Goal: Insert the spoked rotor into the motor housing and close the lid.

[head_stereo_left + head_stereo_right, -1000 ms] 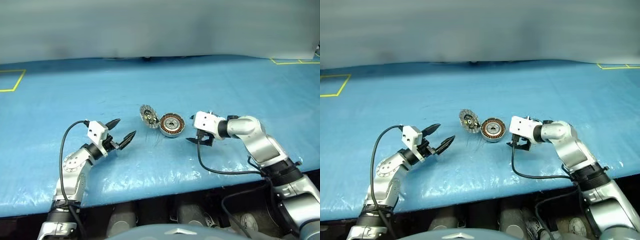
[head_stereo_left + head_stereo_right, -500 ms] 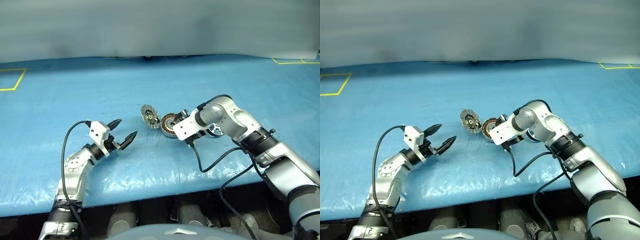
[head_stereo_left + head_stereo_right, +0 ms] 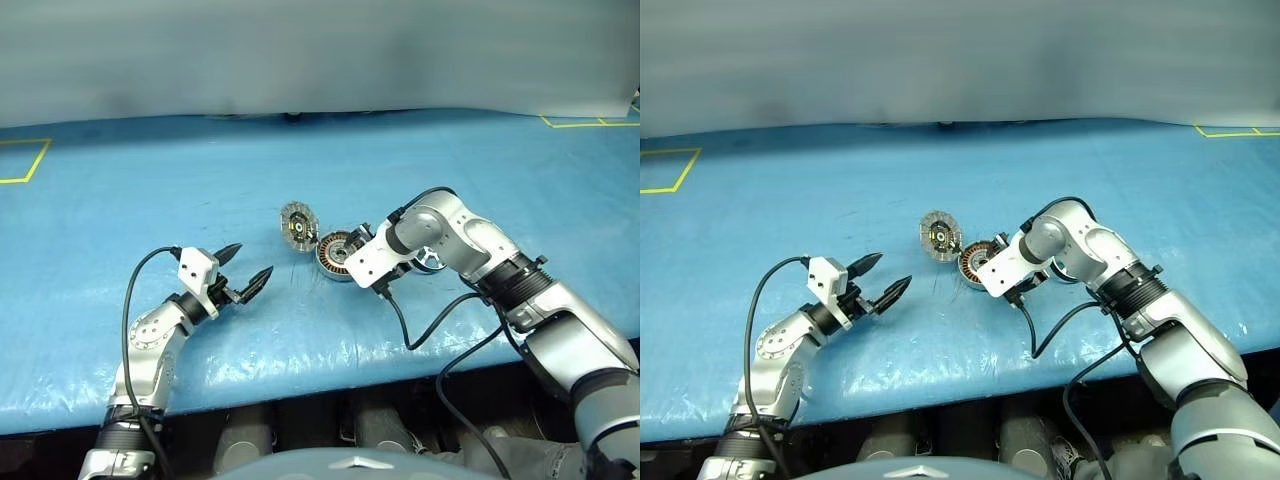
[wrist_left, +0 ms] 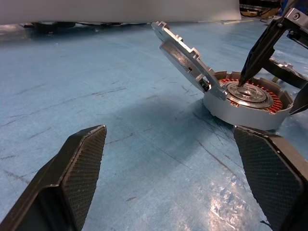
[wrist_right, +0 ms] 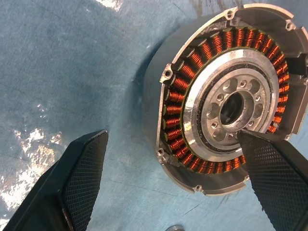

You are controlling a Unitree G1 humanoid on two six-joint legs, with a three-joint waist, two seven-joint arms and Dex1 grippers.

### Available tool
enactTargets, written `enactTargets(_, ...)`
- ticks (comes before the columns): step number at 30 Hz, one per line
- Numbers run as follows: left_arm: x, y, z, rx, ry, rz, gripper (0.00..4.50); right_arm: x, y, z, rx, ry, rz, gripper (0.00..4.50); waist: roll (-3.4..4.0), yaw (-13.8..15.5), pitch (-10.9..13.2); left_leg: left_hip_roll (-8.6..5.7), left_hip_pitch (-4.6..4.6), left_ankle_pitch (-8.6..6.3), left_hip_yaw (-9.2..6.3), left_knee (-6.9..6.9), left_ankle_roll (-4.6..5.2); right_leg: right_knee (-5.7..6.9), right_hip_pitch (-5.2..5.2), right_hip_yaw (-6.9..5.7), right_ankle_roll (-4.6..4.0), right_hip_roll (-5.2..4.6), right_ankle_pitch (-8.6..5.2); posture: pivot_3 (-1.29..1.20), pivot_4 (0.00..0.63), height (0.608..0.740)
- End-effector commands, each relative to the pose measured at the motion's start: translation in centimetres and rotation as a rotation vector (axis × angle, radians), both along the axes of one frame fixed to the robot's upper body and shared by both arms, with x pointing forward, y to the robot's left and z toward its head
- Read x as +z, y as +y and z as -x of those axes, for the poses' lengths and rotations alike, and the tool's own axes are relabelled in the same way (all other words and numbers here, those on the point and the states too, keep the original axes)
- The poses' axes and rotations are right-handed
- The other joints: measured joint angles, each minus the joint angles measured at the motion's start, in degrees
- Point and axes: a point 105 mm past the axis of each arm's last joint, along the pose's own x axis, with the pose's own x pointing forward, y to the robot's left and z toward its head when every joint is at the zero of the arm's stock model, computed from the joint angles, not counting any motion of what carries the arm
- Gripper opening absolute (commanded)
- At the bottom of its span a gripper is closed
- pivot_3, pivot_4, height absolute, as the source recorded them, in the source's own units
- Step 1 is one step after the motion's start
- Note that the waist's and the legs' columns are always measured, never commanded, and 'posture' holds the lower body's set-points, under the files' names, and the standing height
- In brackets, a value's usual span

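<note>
Blue sheeting covers the table [image 3: 150,190], and on it we see the housing [image 3: 334,255] with its copper windings exposed. We see the lid [image 3: 296,224] tilted up, joined at the housing's rim on the side facing the left arm. Our right end effector [image 5: 173,192] is open and points steeply down over the housing; one fingertip [image 4: 245,72] touches the silver hub, the other stands outside the rim. Our left end effector [image 3: 247,268] is open, empty, near the housing and aimed at it. We see the rotor partly hidden behind our right arm.
</note>
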Motion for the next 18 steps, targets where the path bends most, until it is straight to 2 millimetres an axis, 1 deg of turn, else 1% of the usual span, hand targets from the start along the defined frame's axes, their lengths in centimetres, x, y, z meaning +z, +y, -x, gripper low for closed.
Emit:
enactTargets(1, 1.2, -0.3, 0.0, -0.009, -0.05, 0.006, 4.5, 1.5, 0.8, 0.0, 0.032, -0.041, -0.041, 4.48, 0.0, 0.0, 0.0, 0.0, 0.0, 0.0, 0.0, 0.0, 0.0, 0.0, 0.0, 0.0, 0.0, 0.0, 0.0, 0.0, 0.15, 0.74)
enactTargets(6, 1.2, -0.4, 0.0, -0.011, -0.046, 0.006, 4.5, 1.9, 1.2, 0.4, 0.048, -0.047, -0.054, 4.48, 0.01, 0.0, 0.0, 0.02, 0.0, 0.0, -0.01, 0.0, 0.0, 0.0, 0.0, 0.0, 0.0, 0.0, 0.0, 0.0, 0.15, 0.74)
enactTargets(11, 1.2, -0.4, 0.0, -0.013, -0.044, 0.005, 4.5, 1.8, 1.2, 0.9, 0.055, -0.036, -0.054, 4.48, 0.01, 0.1, 0.0, 0.04, 0.0, 0.0, -0.01, 0.01, 0.0, 0.0, 0.0, 0.0, 0.0, -0.01, 0.0, 0.0, 0.15, 0.74)
enactTargets(16, 1.2, -0.3, -0.1, -0.013, -0.046, 0.003, 4.5, 0.1, 0.8, 1.4, 0.042, 0.022, -0.025, 4.48, 0.01, 0.1, 0.0, 0.02, 0.0, 0.0, -0.02, 0.01, 0.0, 0.0, 0.02, -0.01, 0.0, -0.01, 0.0, 0.0, 0.15, 0.74)
enactTargets(18, 1.2, -0.3, -0.1, -0.011, -0.046, 0.002, 4.5, -0.3, 0.7, 1.5, 0.04, 0.032, -0.018, 4.48, 0.01, 0.1, 0.0, 0.02, 0.0, 0.0, -0.01, 0.01, 0.0, 0.0, 0.01, 0.01, 0.0, -0.02, 0.0, 0.0, 0.15, 0.74)
